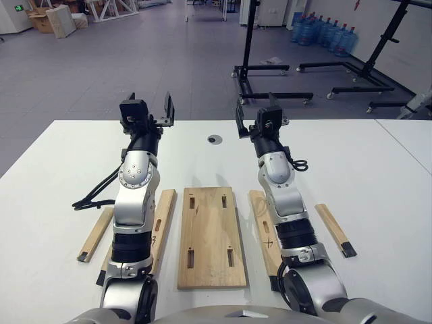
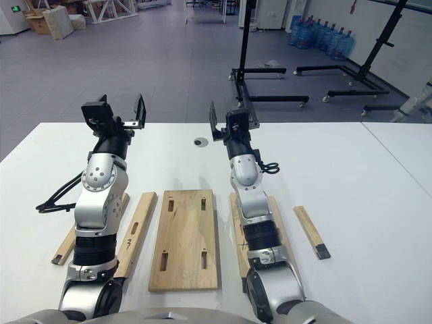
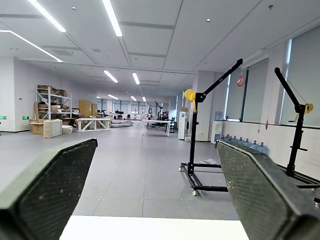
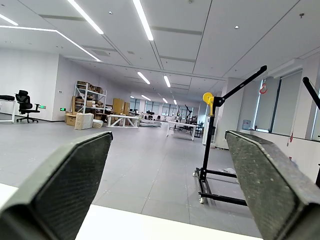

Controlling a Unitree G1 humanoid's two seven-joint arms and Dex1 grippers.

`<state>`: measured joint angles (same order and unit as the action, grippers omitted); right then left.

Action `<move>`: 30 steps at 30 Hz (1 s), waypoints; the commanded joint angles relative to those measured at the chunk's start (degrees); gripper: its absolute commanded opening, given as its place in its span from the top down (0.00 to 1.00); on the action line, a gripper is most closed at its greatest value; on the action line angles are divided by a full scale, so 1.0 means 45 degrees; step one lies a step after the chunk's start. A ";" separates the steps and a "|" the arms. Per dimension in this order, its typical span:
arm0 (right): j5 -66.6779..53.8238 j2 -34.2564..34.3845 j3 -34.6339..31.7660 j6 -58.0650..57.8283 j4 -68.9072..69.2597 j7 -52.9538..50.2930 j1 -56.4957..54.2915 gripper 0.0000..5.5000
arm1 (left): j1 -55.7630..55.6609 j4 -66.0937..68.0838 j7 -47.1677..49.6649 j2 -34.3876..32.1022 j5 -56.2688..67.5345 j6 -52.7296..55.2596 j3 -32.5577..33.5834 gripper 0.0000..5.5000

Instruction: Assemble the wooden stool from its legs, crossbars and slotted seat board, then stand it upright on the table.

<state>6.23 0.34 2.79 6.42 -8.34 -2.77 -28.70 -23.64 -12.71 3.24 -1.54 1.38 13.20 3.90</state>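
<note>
My left gripper (image 1: 150, 104) is spread wide and holds nothing; it is raised over the far part of the table (image 1: 378, 189) and points out into the room. My right gripper (image 1: 256, 111) is spread just as wide, also empty, level with the left one and well apart from it. From each wrist I see my two dark, textured fingers (image 3: 55, 185) framing the grey floor past the table edge. Between my forearms the slotted seat board (image 1: 210, 236) lies flat on the white top with its four slots facing up, untouched. Just beside its left edge lies a long slotted piece (image 1: 164, 219), partly under my left arm, and farther out on that side a short stick (image 1: 94, 234) with a dark end. On the right another long piece (image 1: 257, 209) lies close to the board, partly under my right arm, and a second dark-tipped short stick (image 1: 334, 229) lies farther out. A round grommet (image 1: 214, 139) sits in the table ahead of the board. Beyond the table are black wheeled stands (image 1: 251, 34) and water bottles (image 1: 327, 30).
</note>
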 commanded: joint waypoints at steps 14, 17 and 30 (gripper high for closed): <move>0.0181 0.0032 0.0023 -0.0078 0.0075 -0.0208 0.0122 0.24 | -0.0130 0.0315 -0.0328 -0.0318 -0.0504 -0.0197 -0.0399 0.20; 0.0152 0.0005 -0.0027 -0.0057 0.0029 -0.0219 0.0084 0.24 | -0.0193 0.0411 -0.0317 -0.0351 -0.0579 -0.0301 -0.0480 0.20; -0.1067 -0.0638 -0.1070 -0.1673 0.1331 0.0604 0.0766 0.24 | 0.0232 0.0171 -0.0101 -0.0133 -0.0647 -0.0368 -0.0592 0.20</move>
<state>3.99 -0.75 0.08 2.30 -4.57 -2.06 -26.97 -23.53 -11.07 2.44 -2.53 -1.33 11.29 1.26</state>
